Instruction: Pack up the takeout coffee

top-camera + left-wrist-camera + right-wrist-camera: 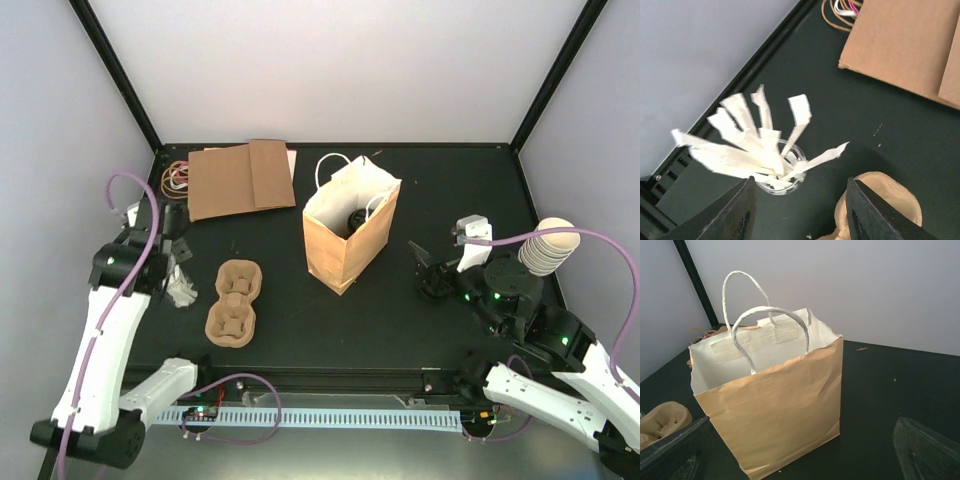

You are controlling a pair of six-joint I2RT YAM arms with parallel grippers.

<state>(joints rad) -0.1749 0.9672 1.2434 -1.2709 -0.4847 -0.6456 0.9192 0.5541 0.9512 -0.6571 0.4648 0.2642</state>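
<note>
A brown paper bag (345,240) with white handles stands open at the table's middle. Inside its mouth shows a dark round lid of a takeout coffee (352,219); the rest of the cup is hidden. The right wrist view shows the bag (775,410) from above at an angle, its white inner walls visible but not the cup. My right gripper (420,265) sits right of the bag, open (801,445) and holding nothing. My left gripper (172,275) hovers at the left edge, open (805,215), with nothing between its fingers. The brown pulp tray (232,300) lies left of the bag with its pockets bare.
A clear glass of white paper strips (777,172) stands just ahead of my left finger (735,215), with the tray's edge (885,200) by the other. Flat brown cardboard (240,178) and rubber bands (175,178) lie back left. A stack of cream cups (548,245) stands far right.
</note>
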